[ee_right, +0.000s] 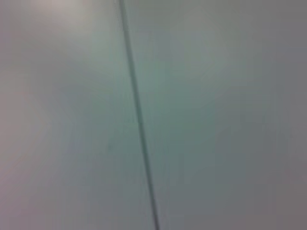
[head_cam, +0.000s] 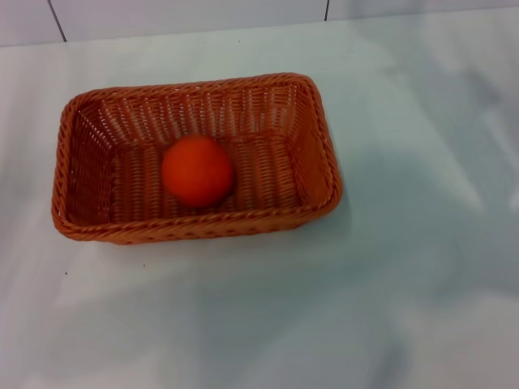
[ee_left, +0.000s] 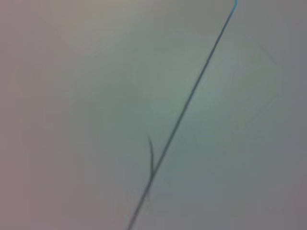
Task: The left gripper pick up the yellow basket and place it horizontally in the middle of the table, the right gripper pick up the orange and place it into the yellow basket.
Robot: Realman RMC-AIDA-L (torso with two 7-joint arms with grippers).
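Observation:
The basket point(head_cam: 320, 158), an orange-brown woven rectangle with a braided rim, lies lengthwise across the white table in the head view, a little left of centre. The orange point(head_cam: 197, 170) rests inside it on the basket floor, near the middle. Neither gripper shows in the head view. The left wrist view and the right wrist view show only a pale surface with a thin dark seam; no fingers, basket or orange appear in them.
The white table point(head_cam: 389, 308) spreads around the basket. A tiled wall with dark seams point(head_cam: 57, 20) runs along the far edge. A dark seam line point(ee_left: 192, 93) crosses the left wrist view, and another seam line point(ee_right: 139, 120) crosses the right wrist view.

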